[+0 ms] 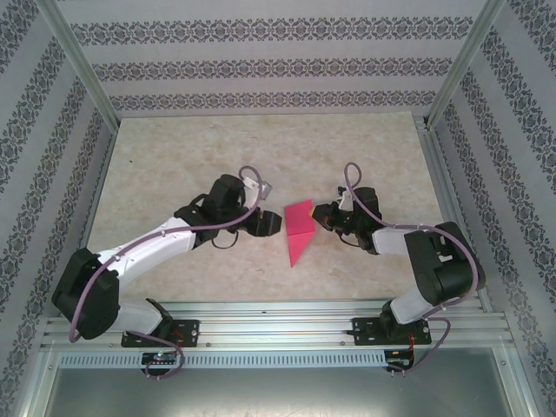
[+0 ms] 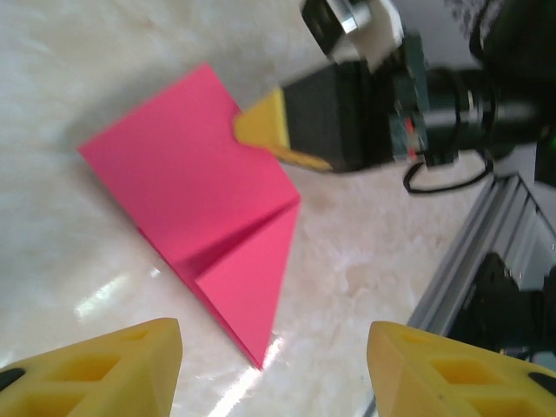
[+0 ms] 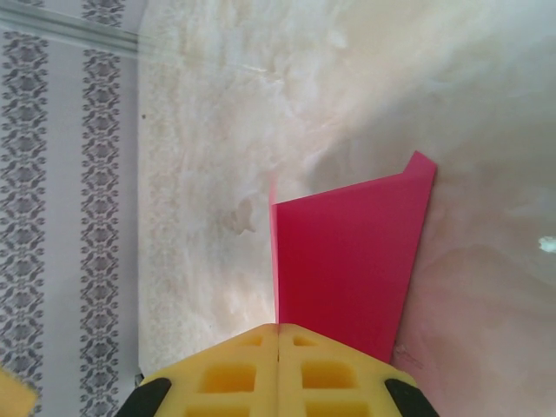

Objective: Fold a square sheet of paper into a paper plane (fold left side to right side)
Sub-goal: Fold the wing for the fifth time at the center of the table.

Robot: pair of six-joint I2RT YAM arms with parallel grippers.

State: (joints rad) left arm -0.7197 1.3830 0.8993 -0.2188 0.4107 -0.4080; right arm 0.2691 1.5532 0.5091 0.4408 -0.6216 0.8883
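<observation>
Because my right gripper [image 3: 278, 330] pinches the pink paper [image 1: 298, 228] at three o'clock, I think to anchor it, my left gripper [image 1: 268, 226] hovers unclenched at nine o'clock.

I see pale marbled table [image 1: 174, 156]; patterned wallpaper walls [image 1: 261, 35] on three sides; aluminium rail [image 1: 278, 317] along near edge; metal corner post [image 1: 82, 65].
</observation>
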